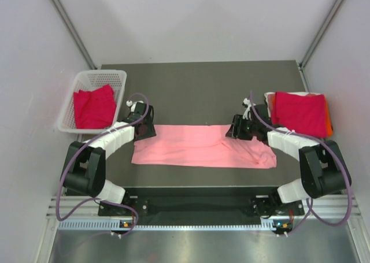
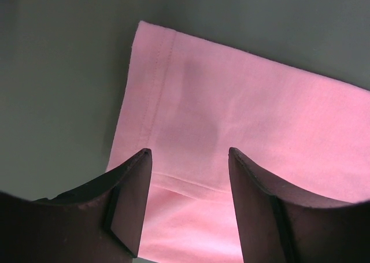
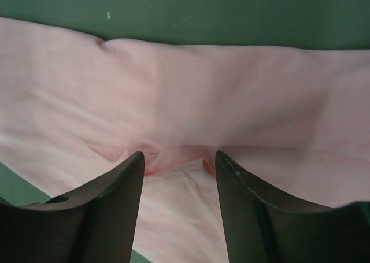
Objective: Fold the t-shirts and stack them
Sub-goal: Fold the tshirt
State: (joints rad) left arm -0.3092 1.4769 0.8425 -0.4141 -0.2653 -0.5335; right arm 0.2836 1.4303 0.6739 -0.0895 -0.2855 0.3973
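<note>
The pink t-shirt [image 1: 202,146] lies in a long strip on the worktop [image 1: 196,89]. The left tool [image 2: 188,156] and the right tool [image 3: 178,158] hover released over its far edge — a shallow pinch could catch one layer only, spoiling the fold.

Salmon-pink t-shirt [image 1: 202,147] folded into long flat strip, worktop [image 1: 196,95] near-centre; crumpled crimson t-shirt [image 1: 93,107] in white basket far left; folded crimson t-shirt [image 1: 300,114] worktop right edge.

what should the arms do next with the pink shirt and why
Probably lower both tools and close them on the pink t-shirt. The left tool hangs open over its hemmed end, the right tool open over a crease at the other end; neither grips cloth yet, and the shirt lies as a long strip.
</note>
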